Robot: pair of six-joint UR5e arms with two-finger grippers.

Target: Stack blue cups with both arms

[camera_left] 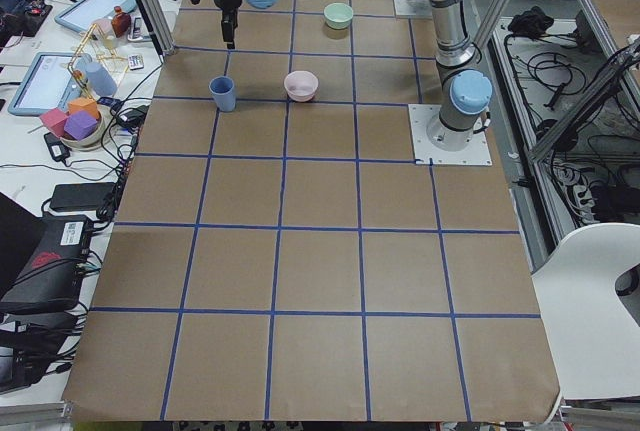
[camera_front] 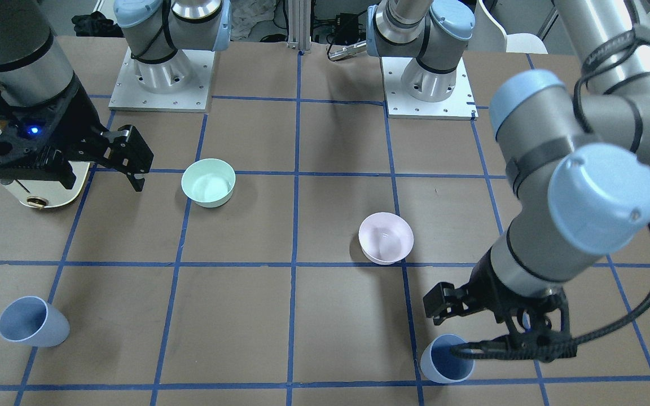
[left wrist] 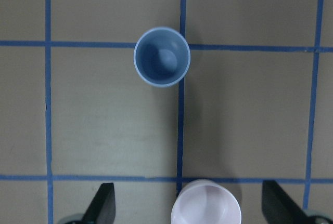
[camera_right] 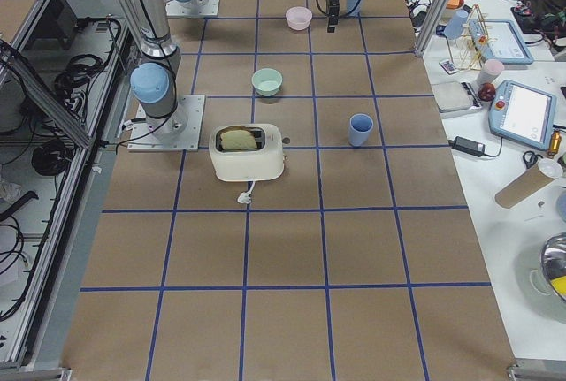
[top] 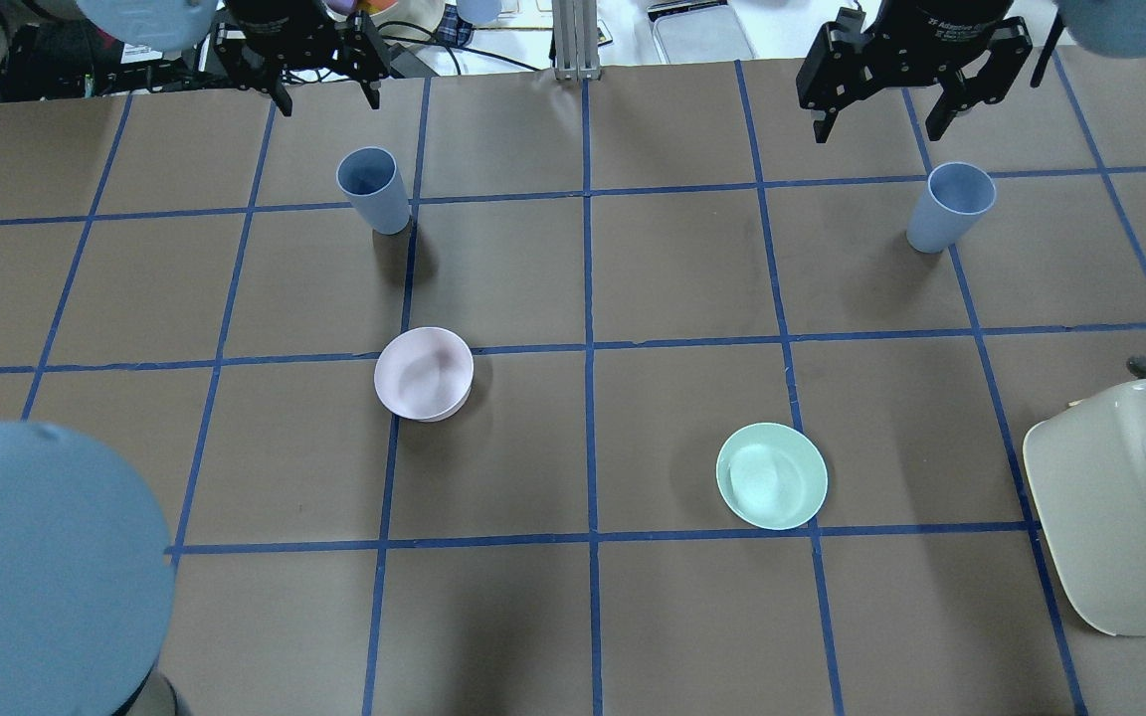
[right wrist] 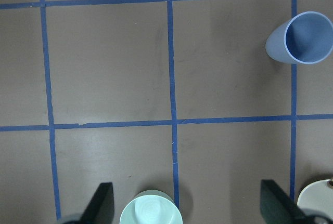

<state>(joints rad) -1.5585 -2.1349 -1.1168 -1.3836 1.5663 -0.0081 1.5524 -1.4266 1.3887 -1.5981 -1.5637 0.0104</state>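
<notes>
Two pale-blue cups stand upright on the table. One cup (top: 374, 189) is on my left side, just below my left gripper (top: 324, 94) in the overhead view. It also shows in the left wrist view (left wrist: 162, 56), ahead of the open fingers (left wrist: 104, 206). The other cup (top: 951, 207) is on my right side, near my right gripper (top: 879, 124). It sits at the top right of the right wrist view (right wrist: 302, 38), off to the side of the fingers (right wrist: 101, 203). Both grippers are open, empty and held above the table.
A pale pink bowl (top: 424, 373) sits left of centre. A mint-green bowl (top: 772, 475) sits right of centre. A cream toaster (top: 1120, 502) stands at the right edge. Blue tape lines grid the brown table (top: 583, 617).
</notes>
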